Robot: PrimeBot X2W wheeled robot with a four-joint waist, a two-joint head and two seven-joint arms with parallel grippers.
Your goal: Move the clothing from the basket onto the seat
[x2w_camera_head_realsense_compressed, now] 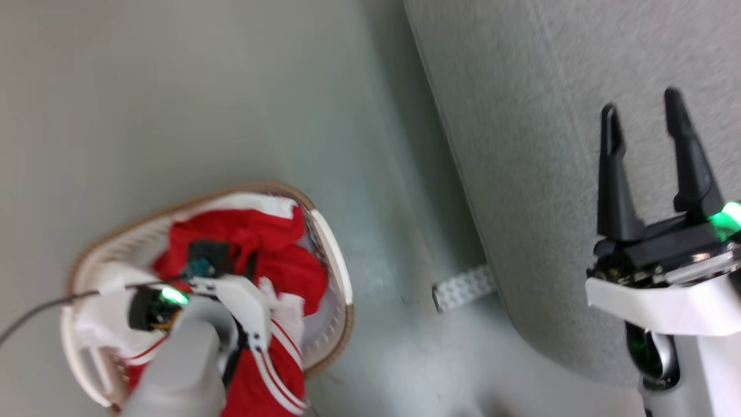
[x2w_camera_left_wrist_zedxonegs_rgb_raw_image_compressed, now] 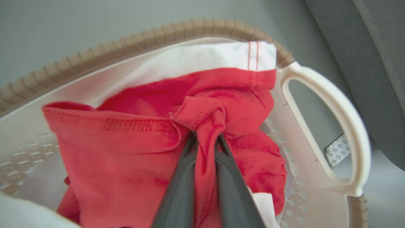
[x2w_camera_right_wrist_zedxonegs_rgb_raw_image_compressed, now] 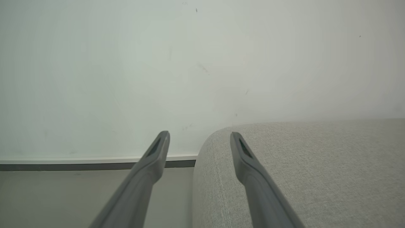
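Observation:
The red jersey (x2w_camera_head_realsense_compressed: 255,243) with white panels lies bunched in the cream basket (x2w_camera_head_realsense_compressed: 336,255) with its brown rim, on the floor at the lower left of the head view. My left gripper (x2w_camera_head_realsense_compressed: 202,269) reaches down into the basket. In the left wrist view the left gripper (x2w_camera_left_wrist_zedxonegs_rgb_raw_image_compressed: 205,139) is shut on a pinched fold of the red jersey (x2w_camera_left_wrist_zedxonegs_rgb_raw_image_compressed: 126,152), inside the basket (x2w_camera_left_wrist_zedxonegs_rgb_raw_image_compressed: 332,104). My right gripper (x2w_camera_head_realsense_compressed: 648,124) stands open and empty over the light grey seat (x2w_camera_head_realsense_compressed: 550,116). The right wrist view shows the right gripper (x2w_camera_right_wrist_zedxonegs_rgb_raw_image_compressed: 199,137) open at the seat (x2w_camera_right_wrist_zedxonegs_rgb_raw_image_compressed: 300,164) edge.
Pale grey-green floor (x2w_camera_head_realsense_compressed: 173,87) surrounds the basket. A white patterned strip (x2w_camera_head_realsense_compressed: 463,286) sticks out from under the seat between basket and seat. A pale wall (x2w_camera_right_wrist_zedxonegs_rgb_raw_image_compressed: 158,63) with a baseboard (x2w_camera_right_wrist_zedxonegs_rgb_raw_image_compressed: 79,160) stands beyond the seat edge. A thin dark cable (x2w_camera_head_realsense_compressed: 40,307) trails left from my left wrist.

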